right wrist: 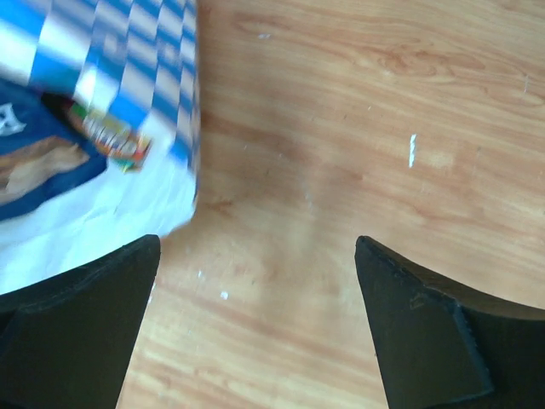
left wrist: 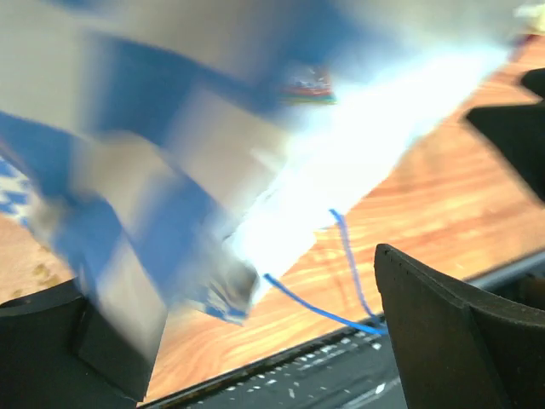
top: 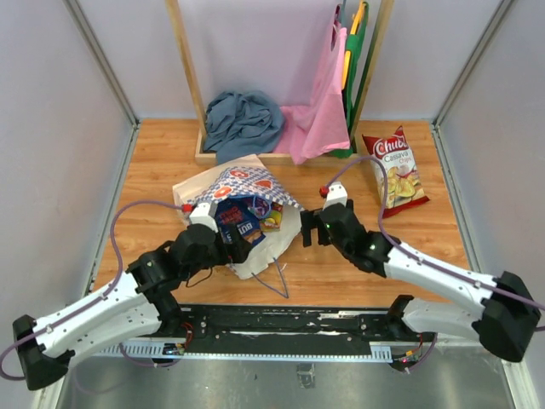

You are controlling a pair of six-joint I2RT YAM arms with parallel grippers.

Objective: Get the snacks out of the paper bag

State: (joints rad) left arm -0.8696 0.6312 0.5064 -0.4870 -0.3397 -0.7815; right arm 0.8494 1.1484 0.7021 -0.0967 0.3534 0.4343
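Observation:
The paper bag (top: 243, 181) lies on its side at the table's middle, mouth toward me, with a blue cord handle (top: 277, 277) trailing out. Dark blue snack bags (top: 239, 220) and a small orange packet (top: 272, 221) show in its mouth. The red-and-white Chuds bag (top: 393, 169) lies on the wood at the right. My left gripper (top: 234, 247) is open at the bag's mouth. In the left wrist view (left wrist: 255, 341), the paper bag's blurred blue-and-white checked side is close by its left finger. My right gripper (top: 308, 228) is open and empty over bare wood (right wrist: 255, 315), just right of the bag (right wrist: 136, 68).
A wooden rack (top: 192, 77) at the back holds pink (top: 322, 111) and green (top: 358, 51) cloth bags, with a grey-blue cloth (top: 243, 123) at its foot. Grey walls close in both sides. A black rail (top: 281, 324) runs along the near edge.

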